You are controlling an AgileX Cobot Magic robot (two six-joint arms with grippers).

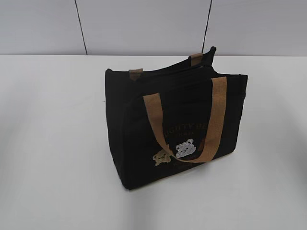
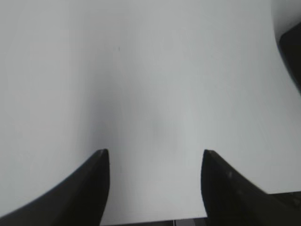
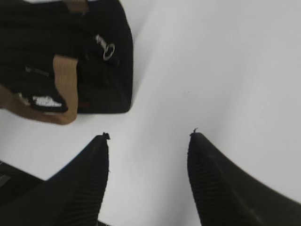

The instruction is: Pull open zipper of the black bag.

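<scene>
Lettering on the front of the black bag [image 1: 175,127] is too faint to read, and the zipper [image 3: 105,47] shows only as a small silver pull tab in my right wrist view; its teeth blend into the dark fabric. The bag stands upright on the white table [image 1: 53,143], its long axis running from near left to far right. My left gripper [image 2: 155,157] hangs spread over bare table. My right gripper [image 3: 148,136] is also spread, empty, beside the bag.
</scene>
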